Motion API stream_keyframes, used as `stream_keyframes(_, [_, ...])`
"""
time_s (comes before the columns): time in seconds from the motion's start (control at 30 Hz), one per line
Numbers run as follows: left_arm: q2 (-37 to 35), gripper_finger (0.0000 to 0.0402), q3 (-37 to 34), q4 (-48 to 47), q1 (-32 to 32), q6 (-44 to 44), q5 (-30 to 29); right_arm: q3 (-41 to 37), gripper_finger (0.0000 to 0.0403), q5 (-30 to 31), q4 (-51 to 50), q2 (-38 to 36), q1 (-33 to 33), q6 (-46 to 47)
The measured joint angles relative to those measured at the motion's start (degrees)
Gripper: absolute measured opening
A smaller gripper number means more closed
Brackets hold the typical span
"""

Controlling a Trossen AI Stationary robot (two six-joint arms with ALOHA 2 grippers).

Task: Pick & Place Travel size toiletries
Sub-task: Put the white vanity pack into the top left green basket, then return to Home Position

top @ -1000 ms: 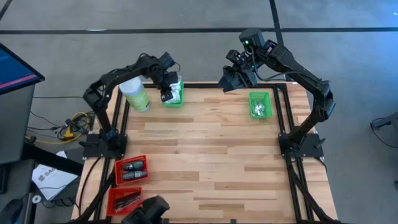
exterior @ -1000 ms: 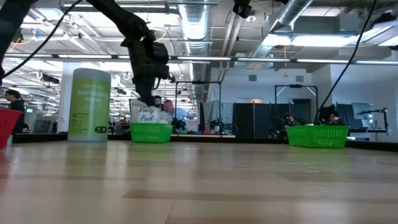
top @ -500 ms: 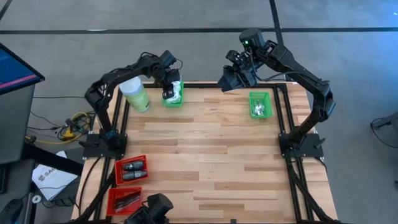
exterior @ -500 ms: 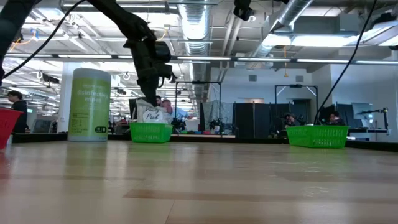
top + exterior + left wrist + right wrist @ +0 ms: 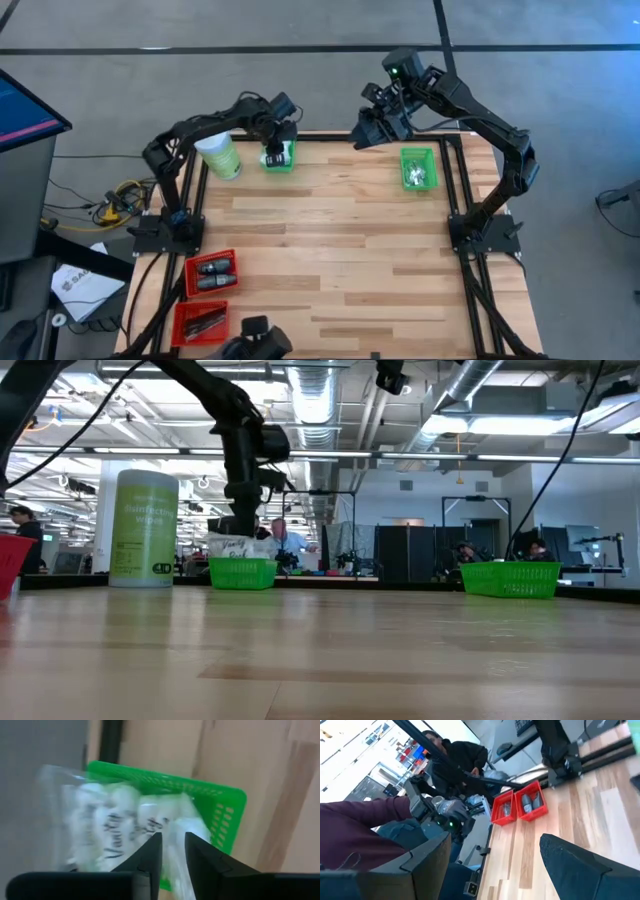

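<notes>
white packets (image 5: pixel 115 827), black print | green basket (image 5: pixel 220 807) | red baskets (image 5: pixel 208 272) | light-green canister (image 5: pixel 218 155), white lid

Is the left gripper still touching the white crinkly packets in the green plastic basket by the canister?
Cannot tell. In the left wrist view the left gripper has its fingers slightly parted right over the white crinkly packets in the green plastic basket, but no gap or contact shows plainly.
</notes>
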Motion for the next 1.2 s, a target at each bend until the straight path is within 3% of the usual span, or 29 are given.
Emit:
stream_keyframes(0.33, [-9.4, 0.0086, 0.0, 6.4, 0.2, -8.0, 1.4, 0.0, 0.0294, 0.0, -8.9, 0.0, 0.5, -4.9])
stream_keyframes(0.43, [-12.3, 0.0086, 0.0, 8.5, 0.1, -14.3, 5.8, 0.0, 0.029, 0.0, -8.9, 0.0, 0.5, -4.9])
stream_keyframes(0.63, [-17.9, 0.0079, 0.0, 13.2, -1.5, -27.2, 20.1, 0.0, 0.027, 0.0, -8.9, -0.2, 0.5, -3.9])
stream_keyframes(0.77, [-20.9, 0.0074, 0.0, 15.0, -4.6, -30.7, 23.3, 0.0, 0.0249, 0.4, -8.9, -0.4, 1.0, -2.0])
stream_keyframes(1.03, [-25.2, 0.0063, -3.8, 15.3, -12.8, -34.7, 23.2, 0.0, 0.0173, 7.8, -8.9, -0.4, 4.7, 2.4])
stream_keyframes(1.2, [-28.1, 0.0047, -9.7, 15.4, -17.2, -40.6, 11.4, 0.0, 0.0093, 16.3, -9.9, -0.4, 8.0, 4.6])
